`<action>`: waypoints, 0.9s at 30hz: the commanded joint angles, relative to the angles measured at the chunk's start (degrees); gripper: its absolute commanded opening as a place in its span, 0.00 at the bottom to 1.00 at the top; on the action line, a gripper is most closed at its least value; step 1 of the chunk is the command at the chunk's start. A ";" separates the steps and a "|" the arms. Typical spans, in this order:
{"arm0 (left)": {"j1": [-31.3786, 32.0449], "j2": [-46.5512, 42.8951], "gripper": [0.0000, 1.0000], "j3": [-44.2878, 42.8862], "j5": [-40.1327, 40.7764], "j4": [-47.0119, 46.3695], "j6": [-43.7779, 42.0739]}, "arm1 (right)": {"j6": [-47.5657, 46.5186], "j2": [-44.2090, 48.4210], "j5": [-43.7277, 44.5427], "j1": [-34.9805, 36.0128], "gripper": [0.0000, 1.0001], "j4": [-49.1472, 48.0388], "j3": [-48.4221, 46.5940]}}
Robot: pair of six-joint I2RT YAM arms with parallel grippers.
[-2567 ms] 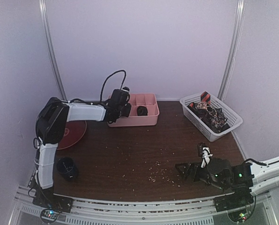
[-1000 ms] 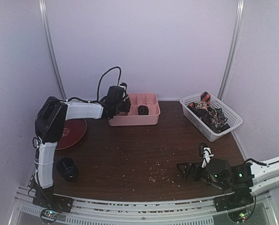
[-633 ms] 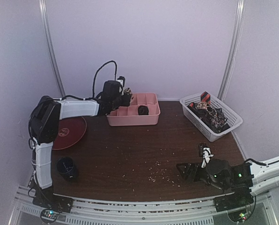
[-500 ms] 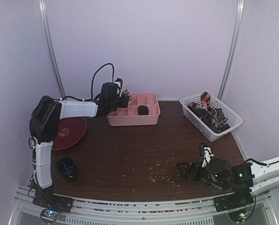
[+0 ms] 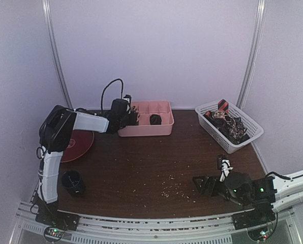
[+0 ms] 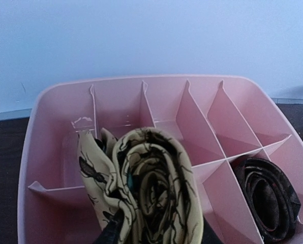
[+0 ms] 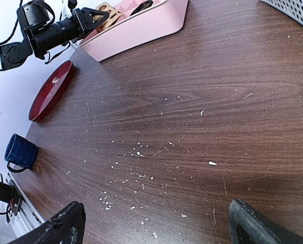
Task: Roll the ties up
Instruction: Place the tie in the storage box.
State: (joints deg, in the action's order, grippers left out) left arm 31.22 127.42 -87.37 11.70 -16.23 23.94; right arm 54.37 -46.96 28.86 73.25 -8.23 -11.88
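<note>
A: Top cam first. See the L gripper (image 5: 132, 116)?
B: Yep. Sits at the 9 o'clock end of the pink tray (image 5: 144, 131), far side of the table (image 5: 141, 162). Can't read the jaws from up there. Also shows a dark tie (image 5: 154, 120) rolled in a cell in the tray's 3 o'clock half, plus more ties (image 5: 228, 122) heaped in the basket (image 5: 247, 143) at 2 o'clock.
A: And the R gripper (image 5: 197, 185)?
B: Lies low at 5 o'clock by the near edge, well apart from tray and basket.
A: L wrist cam?
B: Shows the tan tie (image 6: 151, 188) rolled up and pinched betw. the fingers (image 6: 111, 235) at 6 o'clock, so clamped on the roll. Hangs just over the tray's near-left cell, spiral face toward the lens, i.e. roll axis approx. along the reach. Puts the dark tie at 4 o'clock, coiled in a near-right cell, not touching.
A: R wrist cam?
B: Shows R fingers (image 7: 253, 226) spread wide, holding nothing, over crumbs (image 7: 139, 152) on the table. Puts the tray way off at 12 o'clock.
A: Next move?
B: Prob. a short drop straight down into that cell, then release. Falls to the L arm, roll in hand. Worth watching the divider walls: could snag or loosen the roll.
</note>
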 commanded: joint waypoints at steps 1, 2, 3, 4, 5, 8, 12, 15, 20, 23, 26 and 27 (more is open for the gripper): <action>-0.17 1.08 0.35 1.24 4.82 -0.22 -2.04 | 0.39 0.46 2.02 0.14 1.00 1.11 -0.27; -0.02 1.08 0.35 1.17 5.53 0.12 -2.51 | 0.39 0.42 1.99 0.14 1.00 1.03 -0.24; 0.21 1.08 0.35 1.01 6.40 0.55 -3.10 | 0.39 0.32 2.00 0.11 1.00 0.91 -0.18; 0.42 1.09 0.35 0.90 7.66 0.84 -3.52 | 0.39 0.18 2.01 0.13 1.00 0.85 -0.22; 0.69 1.04 0.35 0.90 8.98 0.92 -3.93 | 0.31 0.12 1.99 0.11 1.00 0.77 -0.17; 1.23 0.82 0.34 1.04 10.94 0.89 -4.52 | 0.39 -0.17 1.90 0.14 1.00 0.76 -0.31; 1.30 0.28 0.34 1.98 13.07 0.85 -3.79 | 0.40 0.09 1.88 0.13 1.00 0.89 -0.28; 1.34 0.41 0.34 2.16 13.65 1.29 -3.64 | 0.38 0.44 1.90 0.13 1.00 0.87 -0.08; 2.01 0.60 0.34 1.70 15.58 2.28 -5.05 | 0.50 0.72 1.86 0.13 1.00 1.02 0.07; 3.11 1.67 0.34 -0.50 17.66 4.87 -5.65 | 0.62 0.86 1.78 0.13 1.00 1.00 0.20; 4.64 3.00 0.33 -2.77 20.59 8.42 -5.70 | 0.71 1.23 1.72 0.13 1.00 1.11 0.32; 5.20 3.20 0.33 -3.36 21.34 9.03 -5.73 | 0.73 1.32 1.68 0.13 1.00 1.22 0.32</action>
State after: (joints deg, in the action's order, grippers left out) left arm 35.05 128.14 -88.16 26.59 -13.30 19.33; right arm 54.43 -46.52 29.30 73.25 -8.10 -11.88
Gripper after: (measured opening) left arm 0.333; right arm 0.999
